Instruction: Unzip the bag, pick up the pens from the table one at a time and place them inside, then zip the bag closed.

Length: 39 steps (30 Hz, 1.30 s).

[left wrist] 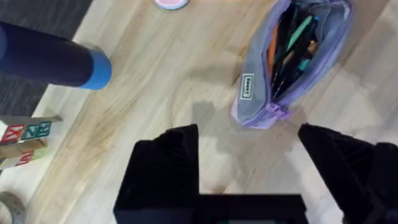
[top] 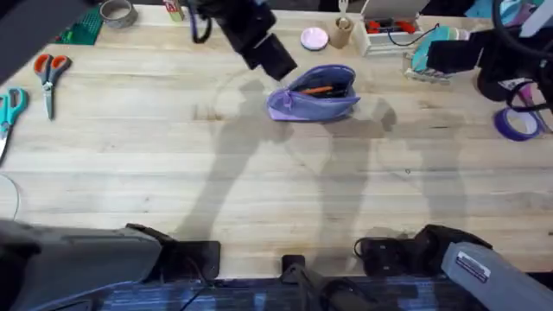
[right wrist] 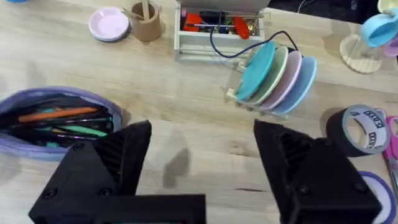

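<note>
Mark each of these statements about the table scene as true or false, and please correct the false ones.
1. The lavender-purple fabric pencil pouch is zipped closed. False: its top is open, and the left wrist view looks into it.
2. An orange pen lies inside the pouch. True.
3. The left gripper is shut on a pen. False: its black fingers stand apart, with bare light wooden tabletop between them.
4. The right gripper is open and holds nothing. True.
5. The orange-handled scissors lie inside the pouch. False: they lie on the tabletop, far from it, near the teal-handled scissors.
</note>
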Motion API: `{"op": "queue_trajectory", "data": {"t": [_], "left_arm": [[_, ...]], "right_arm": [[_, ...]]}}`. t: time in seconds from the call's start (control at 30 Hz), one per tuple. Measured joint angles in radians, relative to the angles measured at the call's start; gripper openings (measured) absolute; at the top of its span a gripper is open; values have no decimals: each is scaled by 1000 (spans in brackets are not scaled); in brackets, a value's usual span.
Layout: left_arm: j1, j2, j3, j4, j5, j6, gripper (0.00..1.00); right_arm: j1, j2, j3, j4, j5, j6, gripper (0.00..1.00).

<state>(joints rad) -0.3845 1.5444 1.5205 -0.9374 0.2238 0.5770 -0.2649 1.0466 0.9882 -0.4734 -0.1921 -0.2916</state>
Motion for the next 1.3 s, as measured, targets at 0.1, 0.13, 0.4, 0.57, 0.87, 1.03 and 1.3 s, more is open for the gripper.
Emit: {"op": "queue_trajectory", "data": {"t": [0.1,0.13,0.4,0.57,0.87,1.03,1.3], "left_arm": [[51,-62,-80,20,31,19,997],[74,-85,-117,36,43,22,998],[375,-336,-535,297,302,135,996],[483,-365,-667,371,498,215,995],[533,-352,-730,384,684,314,996],[533,-352,-730,384,707,327,996],[533,-352,-730,384,721,333,995]], "right_arm": [[0,0,0,0,0,0,996],[0,0,0,0,0,0,996],[0,0,0,-14,0,36,995],[10,0,0,-36,0,52,995],[104,-1,0,-37,0,57,996],[218,-40,0,-59,0,131,996],[447,-110,0,-131,-5,440,996]]}}
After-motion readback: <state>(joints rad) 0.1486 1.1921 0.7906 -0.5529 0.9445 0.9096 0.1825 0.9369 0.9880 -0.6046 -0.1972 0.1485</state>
